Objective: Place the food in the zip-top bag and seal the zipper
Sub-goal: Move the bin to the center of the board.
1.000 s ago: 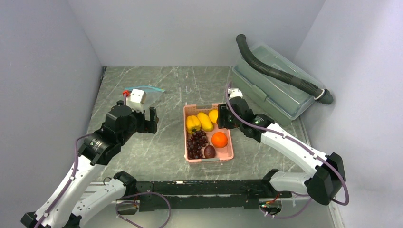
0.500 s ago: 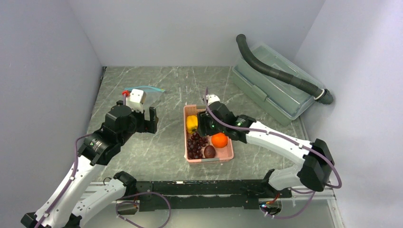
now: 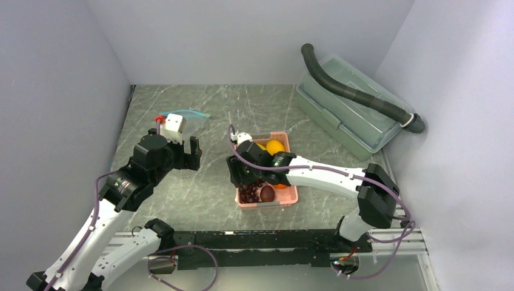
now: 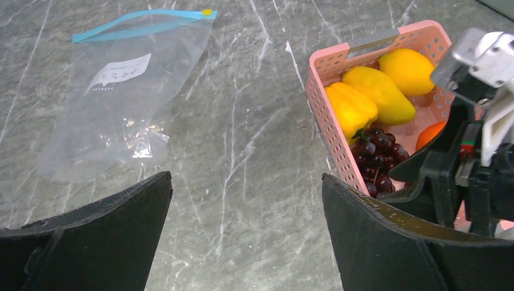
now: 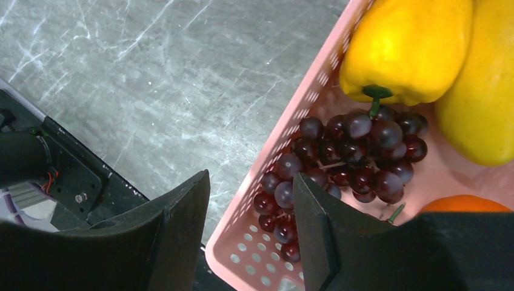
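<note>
The clear zip-top bag (image 4: 121,103) lies flat and empty on the table at the back left, with the blue zipper (image 4: 139,24) along its far edge. In the top view the bag (image 3: 195,115) is partly hidden by my left wrist. The food is in the pink basket (image 4: 321,91): yellow pepper (image 5: 406,48), yellow oblong fruits (image 4: 379,91), grapes (image 5: 357,151), orange (image 4: 430,133), and dark round fruit (image 3: 267,193). My left gripper (image 4: 245,179) is open and empty above bare table between bag and basket. My right gripper (image 5: 250,182) is open, straddling the basket's left wall, with one finger over the grapes.
A large clear lidded storage box (image 3: 345,115) with a black corrugated hose (image 3: 357,97) on it stands at the back right. Grey walls close in the table on the left, back and right. The black rail (image 3: 254,239) runs along the near edge.
My right gripper has swung left across the basket, from its back right corner to its left wall by the grapes. The left arm and the bag have not moved.
</note>
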Action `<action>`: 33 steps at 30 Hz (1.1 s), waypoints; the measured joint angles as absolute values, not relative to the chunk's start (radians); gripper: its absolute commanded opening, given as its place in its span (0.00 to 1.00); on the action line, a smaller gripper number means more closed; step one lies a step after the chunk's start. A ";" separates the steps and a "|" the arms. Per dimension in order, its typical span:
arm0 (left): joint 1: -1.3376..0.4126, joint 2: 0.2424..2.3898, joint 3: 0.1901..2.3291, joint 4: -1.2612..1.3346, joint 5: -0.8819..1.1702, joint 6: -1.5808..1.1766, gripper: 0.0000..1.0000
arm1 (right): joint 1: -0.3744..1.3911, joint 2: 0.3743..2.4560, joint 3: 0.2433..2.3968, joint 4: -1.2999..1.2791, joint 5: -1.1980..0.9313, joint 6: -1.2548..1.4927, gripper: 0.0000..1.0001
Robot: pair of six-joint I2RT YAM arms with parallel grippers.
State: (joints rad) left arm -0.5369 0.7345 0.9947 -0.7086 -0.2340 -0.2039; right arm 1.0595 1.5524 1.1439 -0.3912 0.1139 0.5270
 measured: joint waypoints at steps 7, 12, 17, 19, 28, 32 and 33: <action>-0.537 0.728 0.995 -0.708 -0.234 -0.204 0.99 | 1.089 1.625 1.177 -0.389 0.126 0.540 0.57; -0.537 0.723 0.995 -0.709 -0.234 -0.204 0.99 | 1.099 1.672 1.196 -0.389 0.144 0.554 0.56; -0.537 0.722 0.995 -0.709 -0.234 -0.204 0.99 | 1.103 1.704 1.206 -0.402 0.173 0.567 0.55; -0.537 0.722 0.995 -0.709 -0.234 -0.204 0.99 | 1.104 1.719 1.214 -0.407 0.185 0.571 0.55; -0.537 0.722 0.995 -0.709 -0.234 -0.204 0.99 | 1.108 1.752 1.241 -0.428 0.254 0.593 0.50; -0.537 0.722 0.995 -0.709 -0.234 -0.204 0.99 | 1.108 1.774 1.273 -0.434 0.280 0.598 0.46; -0.537 0.722 0.995 -0.709 -0.234 -0.204 0.99 | 1.109 1.782 1.284 -0.437 0.286 0.599 0.44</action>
State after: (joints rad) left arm -0.5369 0.7216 0.9947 -0.7086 -0.2344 -0.2039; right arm 1.1088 1.7824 1.2839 -0.4370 0.2859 0.5991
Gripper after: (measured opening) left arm 0.987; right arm 0.479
